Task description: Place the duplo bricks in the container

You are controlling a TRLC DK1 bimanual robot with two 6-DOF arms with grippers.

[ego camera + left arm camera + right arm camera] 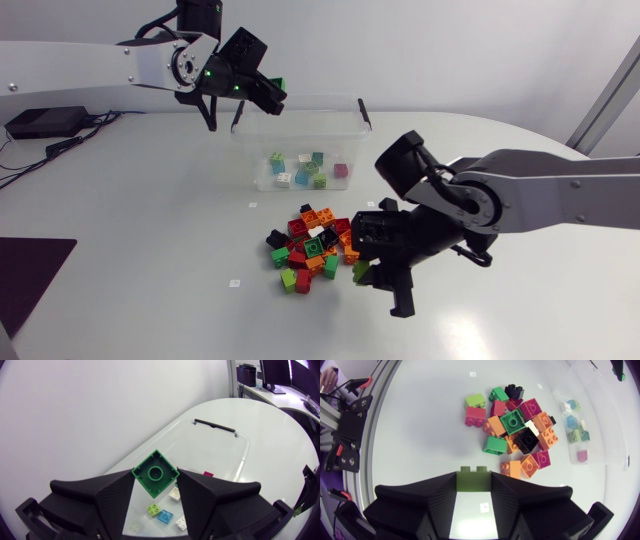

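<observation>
White table top [140, 230] was spread under both arms. A green brick [155, 473] was held tight by the left gripper [155, 474]. The clear box [220, 450] was found right under it and a little ahead, so a drop was judged to be next. An olive brick [474, 480] was pinched by the right gripper [474, 477] beside the pile [520, 430], with the box much farther ahead.

We've a green brick [155, 473] in left jaws, olive-green brick [474, 480] in right; pile [515, 425] ahead red, orange, green, black, magenta.
</observation>
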